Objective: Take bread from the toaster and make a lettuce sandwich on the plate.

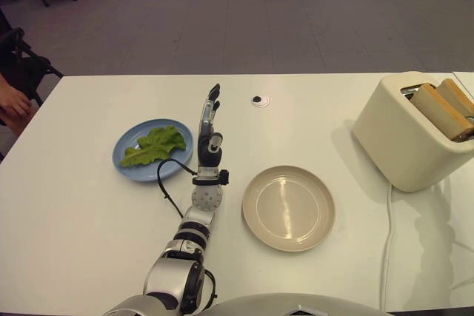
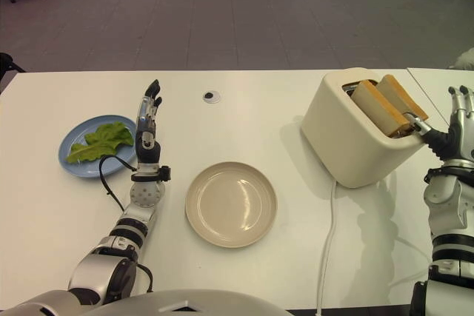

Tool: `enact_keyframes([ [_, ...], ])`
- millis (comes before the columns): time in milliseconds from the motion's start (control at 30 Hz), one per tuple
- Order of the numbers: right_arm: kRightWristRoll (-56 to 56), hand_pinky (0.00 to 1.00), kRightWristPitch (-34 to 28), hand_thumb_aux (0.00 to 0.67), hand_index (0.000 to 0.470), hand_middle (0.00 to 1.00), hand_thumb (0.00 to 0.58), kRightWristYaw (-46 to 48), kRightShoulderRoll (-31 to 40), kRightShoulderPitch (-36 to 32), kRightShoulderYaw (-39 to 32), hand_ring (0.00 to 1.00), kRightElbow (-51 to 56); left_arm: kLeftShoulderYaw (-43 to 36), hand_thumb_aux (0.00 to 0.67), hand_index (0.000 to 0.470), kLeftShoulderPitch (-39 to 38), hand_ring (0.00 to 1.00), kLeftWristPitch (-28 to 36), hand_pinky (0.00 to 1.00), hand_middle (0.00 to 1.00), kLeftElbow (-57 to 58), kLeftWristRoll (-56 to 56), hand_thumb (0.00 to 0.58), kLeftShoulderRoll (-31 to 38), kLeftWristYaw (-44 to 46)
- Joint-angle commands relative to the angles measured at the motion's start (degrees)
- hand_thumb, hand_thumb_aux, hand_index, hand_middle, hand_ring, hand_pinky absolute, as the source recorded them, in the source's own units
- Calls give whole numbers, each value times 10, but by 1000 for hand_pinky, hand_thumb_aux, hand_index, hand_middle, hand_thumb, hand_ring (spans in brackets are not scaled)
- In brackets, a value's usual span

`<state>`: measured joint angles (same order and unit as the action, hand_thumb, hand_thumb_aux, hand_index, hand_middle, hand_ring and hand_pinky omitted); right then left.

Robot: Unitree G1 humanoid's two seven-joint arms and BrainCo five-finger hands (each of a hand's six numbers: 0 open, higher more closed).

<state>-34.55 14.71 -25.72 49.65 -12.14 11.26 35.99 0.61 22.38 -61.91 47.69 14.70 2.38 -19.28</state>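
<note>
1. A grey-floored room with office chairs at the back; in front, a wide white table (image 2: 244,131) carries everything.
2. The robot's right hand (image 2: 458,135) stands just right of the cream-coloured, rounded toaster (image 2: 355,135). Its fingers (image 2: 459,101) are upright and spread, gripping nothing, and one digit reaches to the edge of the two tan bread slices (image 2: 385,105) sticking out of the slots.
3. The left hand (image 2: 148,127) is held edge-up above the table, fingers straight and together, empty.
4. Just to the left of that hand sits a pale blue round plate (image 2: 89,169) holding a green lettuce leaf (image 2: 100,142). To its right and a little nearer the robot lies the bare beige round plate (image 2: 231,203).
5. To my eye the job is at its first step: bread not yet lifted, nothing on the beige plate.
6. Next, I'd say, the right hand must close on the nearer slice, draw it up out of the slot, and carry it left to the beige plate.
</note>
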Motion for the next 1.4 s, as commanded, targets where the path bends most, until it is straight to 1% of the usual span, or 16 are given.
enact_keyframes([
  [33,0,0,-5,384,269,0,474,14,-3,20,-16,0,-68,-2,0,0,-6,0,4,0,0,-5,1,0,0,4],
  [67,-2,106,-8,670,470,106,580,15,-4,22,-19,106,-79,-2,0,0,-6,0,5,0,0,-6,2,0,-1,4],
  [100,-5,753,-11,670,470,753,580,14,-3,26,-21,753,-89,-2,0,0,-6,0,5,0,0,-6,2,0,-1,4],
  [133,-6,984,-15,670,470,984,580,14,-2,30,-21,984,-101,-3,0,0,-6,0,5,0,0,-5,2,0,-1,4],
  [300,-6,996,-31,670,470,996,580,14,-1,51,-14,996,-160,-2,0,0,-5,0,7,0,0,-5,1,0,0,6],
  [500,1,996,-27,670,470,996,580,6,-3,31,-17,996,-157,1,0,0,-7,0,8,0,0,-6,2,0,3,3],
  [567,1,996,-23,670,470,996,580,-21,-3,24,-3,996,-166,1,0,0,-6,0,9,0,0,-5,3,0,4,2],
  [700,5,992,-8,670,470,992,580,-127,-10,19,69,992,-222,3,0,0,-5,0,7,0,0,-1,4,0,5,-3],
  [800,-2,988,25,670,470,988,580,-183,-26,29,102,988,-287,4,0,0,-9,0,7,0,0,-3,5,0,6,-5],
  [867,6,988,56,670,470,988,580,-181,-41,36,98,988,-335,4,0,0,-11,0,6,0,0,-6,5,0,7,-6],
  [933,109,984,111,670,470,984,580,-71,-53,42,40,984,-385,3,0,0,-11,0,6,0,0,-7,5,0,7,-7],
  [1033,278,976,168,670,470,976,580,142,-37,90,-97,976,-481,0,0,0,-4,0,7,0,0,-4,2,0,5,-2],
  [1133,369,980,192,670,470,980,580,290,-42,120,-198,980,-503,2,0,0,14,0,9,0,0,8,2,0,7,-4],
  [1200,366,980,172,670,470,980,580,357,-85,109,-261,980,-464,3,0,0,24,0,9,0,0,17,3,0,8,-6],
  [1267,347,984,156,670,470,984,580,398,-127,100,-304,984,-408,0,0,0,31,0,8,0,0,25,5,0,7,-6],
  [1400,313,984,170,670,470,984,580,450,-150,102,-323,984,-308,-3,0,0,40,0,6,0,0,34,7,0,5,-8],
])
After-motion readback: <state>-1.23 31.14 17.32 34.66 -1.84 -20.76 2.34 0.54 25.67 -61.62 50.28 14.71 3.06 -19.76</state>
